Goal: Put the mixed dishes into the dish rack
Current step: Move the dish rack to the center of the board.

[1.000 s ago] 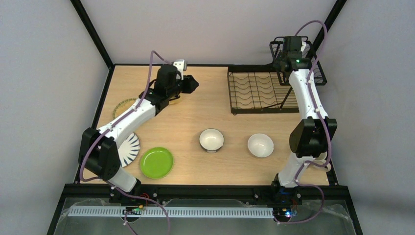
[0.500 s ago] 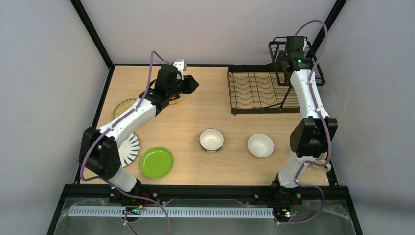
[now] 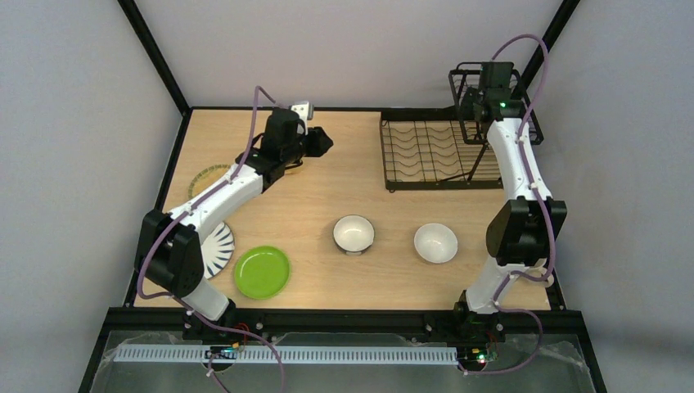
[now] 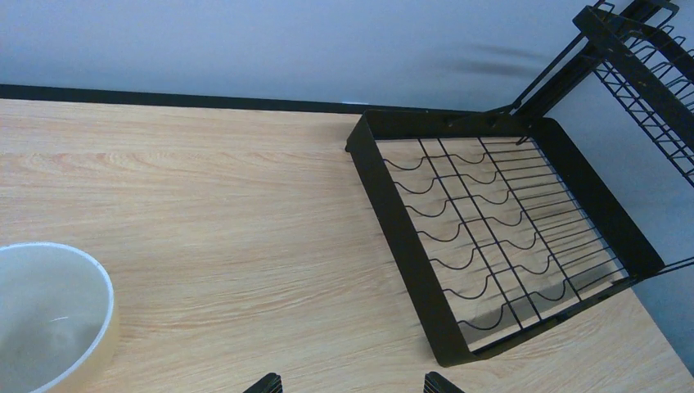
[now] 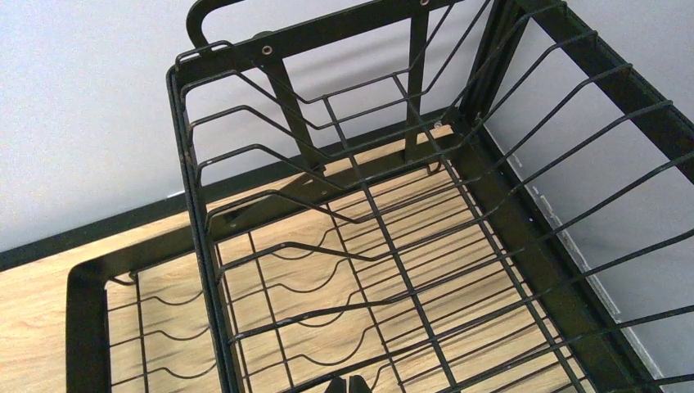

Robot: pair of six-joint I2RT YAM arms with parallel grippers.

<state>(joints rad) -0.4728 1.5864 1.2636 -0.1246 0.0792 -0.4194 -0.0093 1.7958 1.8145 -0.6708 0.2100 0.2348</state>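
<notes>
Near edge first, in the overhead view: the lime green plate (image 3: pixel 262 272) lies flat on the counter (image 3: pixel 327 196) at lower left. Just beside it, the black-striped white plate (image 3: pixel 219 250) peeks out from under the left arm's elbow, partly hidden. Over to centre frame, two bowls sit upright with white insides showing. The left bowl (image 3: pixel 353 233) and the right bowl (image 3: pixel 435 243) stand apart from each other and well short of the rack. Up the left edge, the tan woven-look plate (image 3: pixel 205 178) is half covered by the left arm.

Further back, the left pincer (image 3: pixel 321 142) hangs over the upper left of the counter, pointed across toward the rack. Its own camera shows its fingertips (image 4: pixel 263 381) spread wide at the bottom edge, nothing between them. In that same view the pale yellow mug (image 4: pixel 49 327) stands on the wood at lower left, mouth up, white inside, handle out of sight.

Now the far right: the dish rack (image 3: pixel 438 155) sits at upper right of the overhead frame, its slotted base flat on the counter. Every dish is on the wood, apart from it. At its far end rises the upright basket (image 5: pixel 524 241). The right pincer (image 5: pixel 347 385) hangs over that basket with its jaws pressed together, gripping nothing, and the basket's wire floor below.
</notes>
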